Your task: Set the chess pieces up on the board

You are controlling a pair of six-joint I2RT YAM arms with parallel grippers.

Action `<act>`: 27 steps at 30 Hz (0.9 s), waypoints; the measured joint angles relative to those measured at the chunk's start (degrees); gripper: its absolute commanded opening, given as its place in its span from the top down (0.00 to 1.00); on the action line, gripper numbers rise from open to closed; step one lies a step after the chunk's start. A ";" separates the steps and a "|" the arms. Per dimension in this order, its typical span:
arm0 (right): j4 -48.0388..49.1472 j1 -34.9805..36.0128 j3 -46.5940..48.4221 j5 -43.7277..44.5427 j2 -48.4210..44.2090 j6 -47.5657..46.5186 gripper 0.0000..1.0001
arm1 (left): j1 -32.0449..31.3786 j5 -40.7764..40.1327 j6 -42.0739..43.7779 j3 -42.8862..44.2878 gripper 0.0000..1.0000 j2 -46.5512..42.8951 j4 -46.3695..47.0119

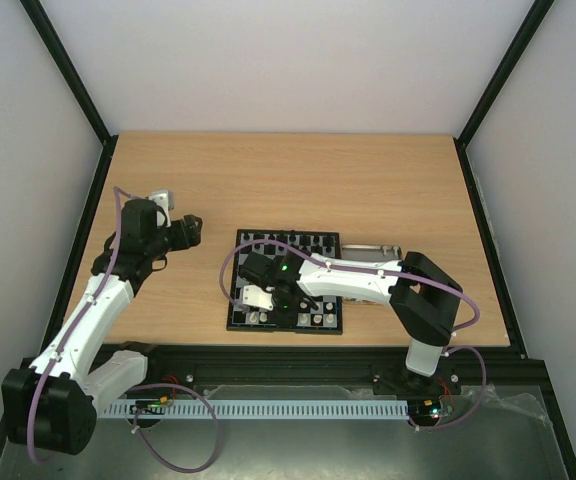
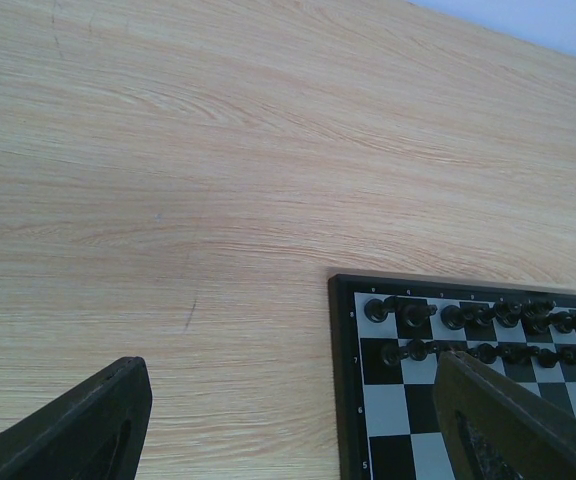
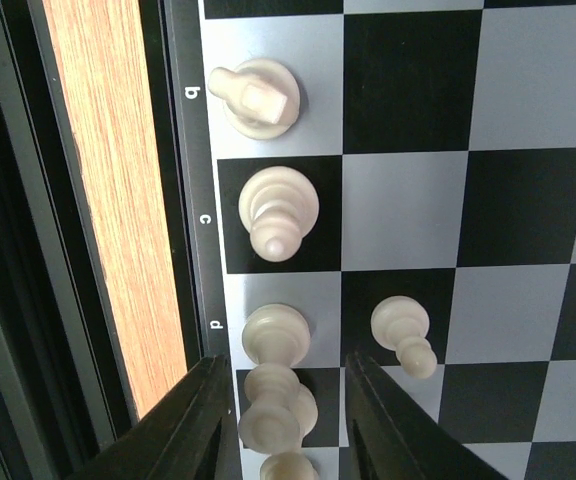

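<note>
step in hand: filling the white back row, I reckon. The right end effector (image 3: 283, 375) is low over the near edge of the board (image 3: 188, 200), right on the line of white chess pieces (image 3: 276, 212), with a tall piece (image 3: 273, 405) standing between its fingers.
right end effector: fingers parted a little, with a thin gap showing on one side of the tall piece. It looks loose around it, not pinching, and the piece seems to stand on its own square.
ahead of its fingertips: a neighbour piece (image 3: 276, 335) sits just past the tips. Further out along the same row are the bishop, then the knight (image 3: 258, 98). A pawn (image 3: 403, 335) is just beyond the other fingertip, one row in.
left end effector: (image 2: 288, 430) spread wide with nothing in it, hovering over bare bench (image 2: 168, 200). The board corner with the black pieces (image 2: 468, 322) is by its right finger.
next move (my guess): lift straight up and don't open any wider, since the neighbours are crowded close and easy to knock. Then go for the next loose white piece.
can't tell: where the spare pieces are. The metal tray (image 1: 373, 247) is mostly hidden behind the right arm in the overhead view.
</note>
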 measured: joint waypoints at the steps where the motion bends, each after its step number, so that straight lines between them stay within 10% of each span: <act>1: -0.09 0.00 0.00 0.00 -0.07 0.00 0.64 | 0.00 0.00 0.00 0.00 0.20 0.09 0.00; 10: -1.09 -2.97 -0.90 -1.99 -10.71 0.61 0.64 | 0.00 3.15 0.66 -0.09 0.24 1.95 0.48; 27: -0.35 -36.89 -21.07 -2.97 -27.54 3.21 0.71 | -12.92 6.58 1.33 0.70 0.28 2.54 1.25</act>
